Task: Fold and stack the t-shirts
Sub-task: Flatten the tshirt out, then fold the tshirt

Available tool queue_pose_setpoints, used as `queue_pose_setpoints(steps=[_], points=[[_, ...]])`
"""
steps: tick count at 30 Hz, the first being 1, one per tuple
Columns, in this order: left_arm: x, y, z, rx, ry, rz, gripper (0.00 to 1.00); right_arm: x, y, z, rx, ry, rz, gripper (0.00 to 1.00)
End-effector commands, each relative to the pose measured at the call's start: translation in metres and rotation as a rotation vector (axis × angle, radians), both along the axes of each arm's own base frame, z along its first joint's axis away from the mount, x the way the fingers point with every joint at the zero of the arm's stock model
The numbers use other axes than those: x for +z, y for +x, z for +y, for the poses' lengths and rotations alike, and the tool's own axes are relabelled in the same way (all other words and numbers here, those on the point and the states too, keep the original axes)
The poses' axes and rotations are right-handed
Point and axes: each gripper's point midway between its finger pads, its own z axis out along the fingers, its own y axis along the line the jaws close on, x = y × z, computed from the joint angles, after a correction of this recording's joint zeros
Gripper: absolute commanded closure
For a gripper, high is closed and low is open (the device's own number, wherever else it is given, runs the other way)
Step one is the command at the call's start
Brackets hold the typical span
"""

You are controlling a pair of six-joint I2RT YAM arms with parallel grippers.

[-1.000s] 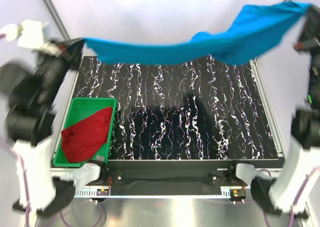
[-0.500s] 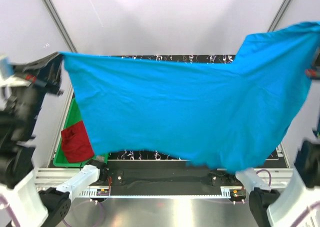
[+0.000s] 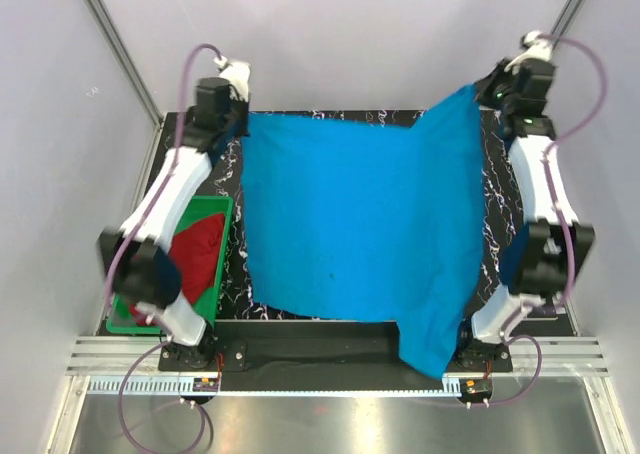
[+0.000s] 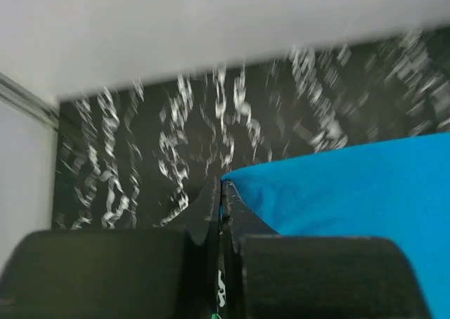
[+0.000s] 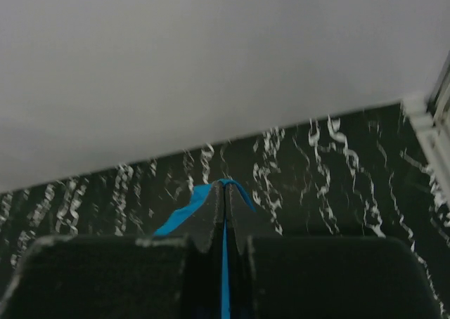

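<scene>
Sky-blue t-shirt (image 3: 350, 224) is spreading wide over the middle of the table (image 3: 495, 204) in the top view, covering most of the dark marbled surface. Its two far corners are hanging from the grippers at the table's far edge. The left gripper (image 3: 238, 124) is pinching the far left corner, and the right gripper (image 3: 482, 92) is clamping the far right corner, which is rising to a peak there. The shirt's near right part is drooping over the table's near edge, beside the right arm's base. The dark red t-shirt (image 3: 200, 249) is lying bunched in the green bin (image 3: 190, 201) at the table's near left corner, partly hidden behind the left arm (image 3: 165, 199).

From the left wrist view, the left gripper (image 4: 220, 192) is showing its fingers pressed tightly together on the edge of the blue cloth (image 4: 351, 185), which is stretching away to the right above the table (image 4: 140, 143). The picture is blurring somewhat.

From the right wrist view, the right gripper (image 5: 225, 192) is squeezing a thin fold of the blue cloth (image 5: 186, 210) between its closed fingers. A strip is poking out at the tips and to the left, over the table's far edge (image 5: 337, 171).
</scene>
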Motion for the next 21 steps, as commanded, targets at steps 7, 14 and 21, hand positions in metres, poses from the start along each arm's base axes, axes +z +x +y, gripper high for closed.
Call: queue_pose_setpoints(steps=[7, 14, 21], points=[[-0.194, 0.118, 0.003, -0.026, 0.049, 0.316, 1.00, -0.143, 0.090, -0.004, 0.065, -0.002, 0.191, 1.00], [-0.220, 0.135, 0.015, -0.001, 0.066, 0.348, 1.00, -0.177, 0.111, -0.002, 0.092, 0.028, 0.271, 1.00], [-0.217, 0.136, 0.035, 0.067, 0.057, 0.348, 1.00, -0.159, 0.121, -0.002, 0.091, 0.056, 0.259, 1.00]])
